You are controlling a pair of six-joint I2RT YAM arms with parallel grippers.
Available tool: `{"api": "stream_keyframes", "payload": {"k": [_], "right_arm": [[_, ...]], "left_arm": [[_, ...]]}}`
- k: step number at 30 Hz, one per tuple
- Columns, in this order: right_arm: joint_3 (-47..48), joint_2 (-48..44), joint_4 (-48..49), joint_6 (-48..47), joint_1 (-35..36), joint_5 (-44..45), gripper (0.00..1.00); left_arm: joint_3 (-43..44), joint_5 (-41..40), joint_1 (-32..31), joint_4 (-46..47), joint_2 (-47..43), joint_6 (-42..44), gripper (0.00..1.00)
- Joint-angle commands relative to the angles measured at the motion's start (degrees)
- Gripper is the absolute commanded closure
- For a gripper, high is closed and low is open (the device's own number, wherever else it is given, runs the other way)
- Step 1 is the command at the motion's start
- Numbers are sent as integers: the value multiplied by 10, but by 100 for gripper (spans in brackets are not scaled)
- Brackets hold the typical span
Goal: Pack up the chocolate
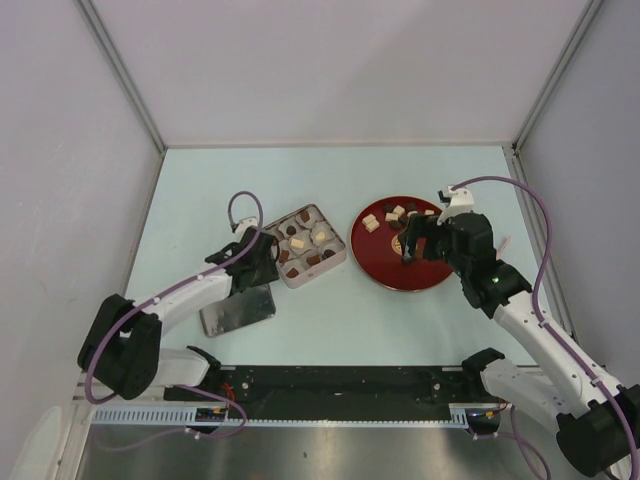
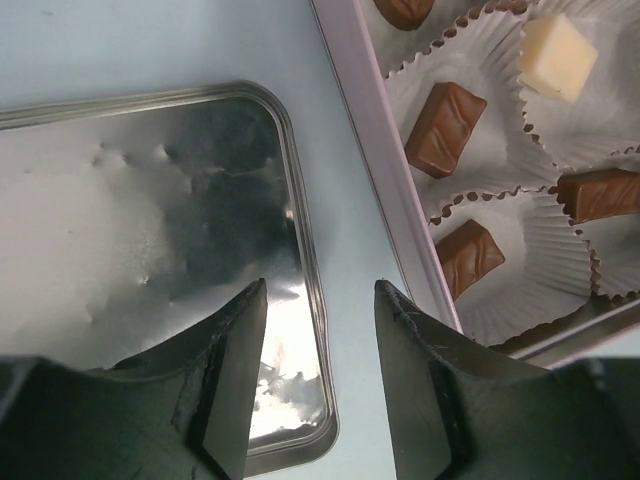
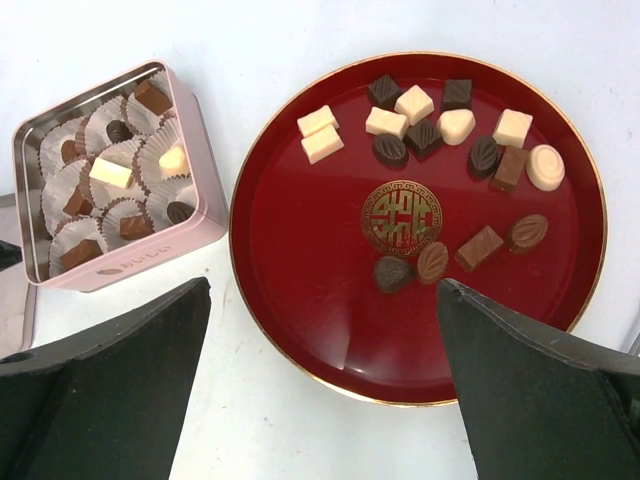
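Several pieces of chocolate (image 3: 434, 135), dark, brown and white, lie on the far half of the red plate (image 3: 300, 220). More pieces (image 2: 445, 128) sit in paper cups in the square pink tin (image 3: 120, 265). My right gripper (image 3: 325, 285) hangs wide open over the plate's middle with nothing between its fingers. In the top view it (image 1: 420, 240) is above the plate (image 1: 400, 272). My left gripper (image 2: 320, 290) is open and empty. It hangs over the right edge of the tin lid (image 2: 120, 230) and the strip of table beside the tin's rim (image 2: 385, 150).
The shiny lid (image 1: 238, 308) lies flat on the table left of and nearer than the tin (image 1: 340, 262). The plate stands just right of the tin. Grey walls close the table in on three sides.
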Motion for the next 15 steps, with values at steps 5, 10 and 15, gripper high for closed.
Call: {"api": "stream_keyframes", "payload": {"k": [5,10,15], "right_arm": [[-2,-2,18,-11,3,11,0],[-7,-1,21,-13,3,11,0],[-7,-1,22,-13,3,15,0]], "left_arm": [[-27,15,4,38,26,-33,53],[-40,19,4,41,31,-41,57],[-44,30,3,39,34,-47,63]]}}
